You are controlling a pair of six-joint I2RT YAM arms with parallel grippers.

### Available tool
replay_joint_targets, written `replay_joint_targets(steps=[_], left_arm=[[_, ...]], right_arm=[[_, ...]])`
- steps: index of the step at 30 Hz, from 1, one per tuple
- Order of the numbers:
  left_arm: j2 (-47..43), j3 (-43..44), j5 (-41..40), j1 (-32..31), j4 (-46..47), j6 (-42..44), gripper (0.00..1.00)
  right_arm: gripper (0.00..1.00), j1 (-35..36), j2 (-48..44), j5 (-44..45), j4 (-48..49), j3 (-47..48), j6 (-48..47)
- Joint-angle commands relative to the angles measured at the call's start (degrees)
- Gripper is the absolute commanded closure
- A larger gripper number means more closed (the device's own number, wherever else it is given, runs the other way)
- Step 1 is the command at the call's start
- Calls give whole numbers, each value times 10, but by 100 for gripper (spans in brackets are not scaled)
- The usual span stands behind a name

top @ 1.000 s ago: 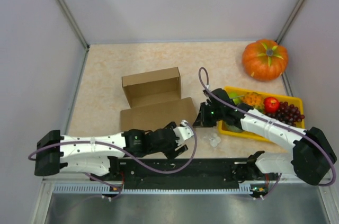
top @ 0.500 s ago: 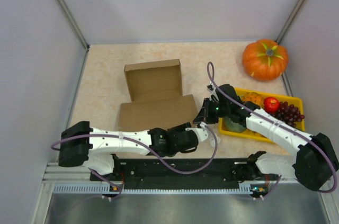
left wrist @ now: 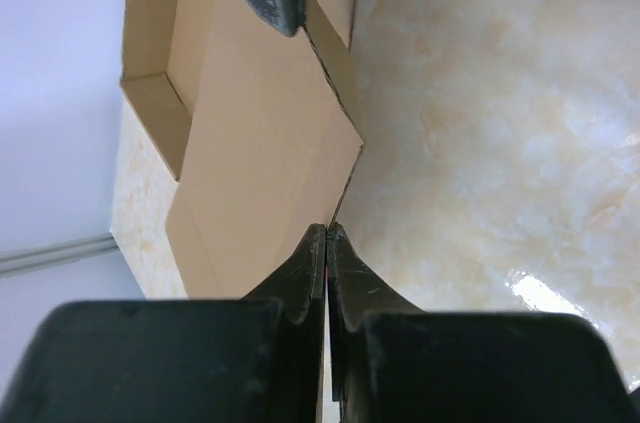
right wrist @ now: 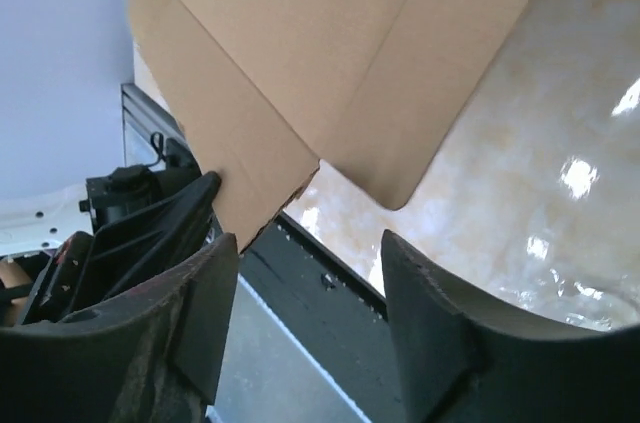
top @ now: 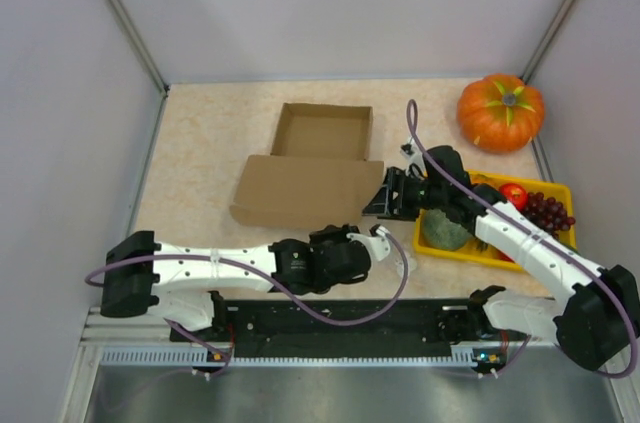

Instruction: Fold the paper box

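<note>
On the left, the left gripper [left wrist: 327,234] has snapped shut; a second ago it was wide open. Its fingers press together right at the edge of the lid. It is hard to tell if they pinch the thin card. In the middle, the paper box [top: 300,191] has slid away from the arms and over to the right. Its open part sits at the back, and its lid is raised off the table in front. On the right, the right gripper [right wrist: 308,241] has just opened, with its fingers apart around a lid corner. It looks like the left arm takes over now. The lid is not closed yet.
</note>
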Motion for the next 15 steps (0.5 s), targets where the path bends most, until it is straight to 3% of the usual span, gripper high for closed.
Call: replay_joint_targets(steps=[1,7,11,12,15], left_arm=[[-28,43,-6,2,9,9,100],[-53,110,20,8,-46,-23,100],[-67,207,142,81,-132,-113,100],[-68,226,218,100,-140,-130,100],[-52,300,315,153,-154,-192,100]], right_arm=[[32,-34,-25,-17,-10,54,-58],[14,-43,-84,82,-65,81,-132],[13,-45,-116,122,-73,78,-169],[13,-46,-131,125,-73,75,-176],[9,-46,-160,128,-48,42,-158]])
